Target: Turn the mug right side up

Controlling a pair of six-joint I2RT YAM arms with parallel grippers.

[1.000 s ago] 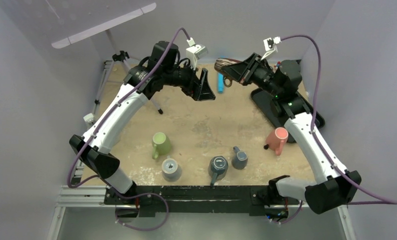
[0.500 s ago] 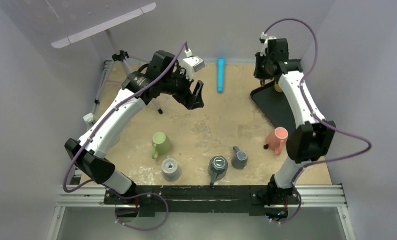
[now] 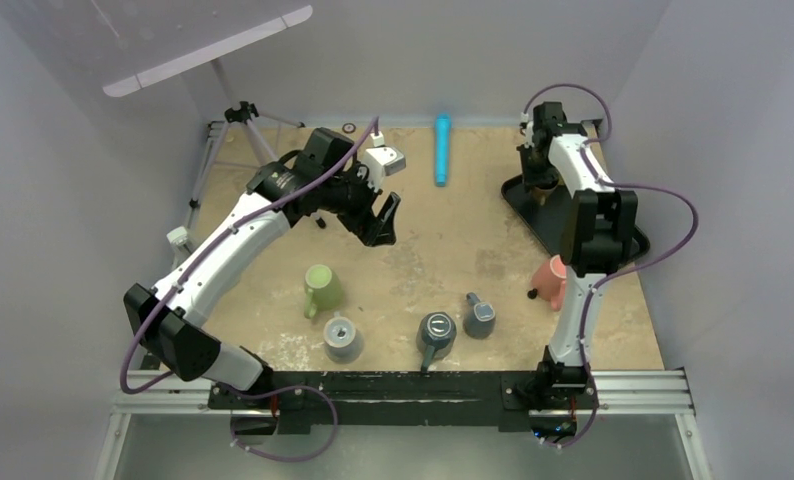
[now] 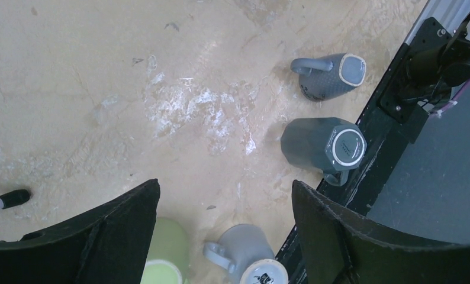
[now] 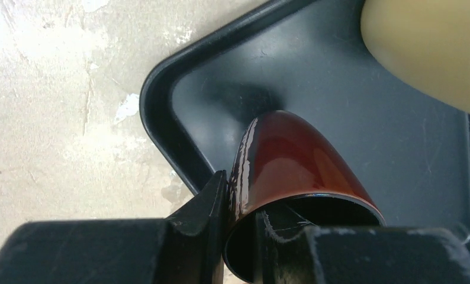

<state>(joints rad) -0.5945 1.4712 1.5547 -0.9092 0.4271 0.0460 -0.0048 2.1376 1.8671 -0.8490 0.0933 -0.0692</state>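
Note:
A glossy red-brown mug (image 5: 292, 160) hangs over the back-left corner of the black tray (image 5: 398, 148), its open mouth towards the wrist camera. My right gripper (image 5: 241, 204) is shut on its rim, with one finger outside the wall and one inside. I cannot tell whether the mug's base touches the tray. In the top view the right gripper (image 3: 543, 178) is at the back right, over the tray (image 3: 521, 205). My left gripper (image 3: 381, 218) is open and empty above the table's middle. It also shows in the left wrist view (image 4: 225, 186).
A cream mug (image 5: 428, 47) stands on the tray beside the held mug. Near the front are a green mug (image 3: 321, 288), an upside-down grey mug (image 3: 342, 338), two dark grey mugs (image 3: 436, 333) (image 3: 479, 316) and a pink mug (image 3: 553, 280). A blue cylinder (image 3: 441, 150) lies at the back.
My right arm has swung the mug from high at the back centre to the right and down over the tray. My left gripper has moved lower and nearer, still open.

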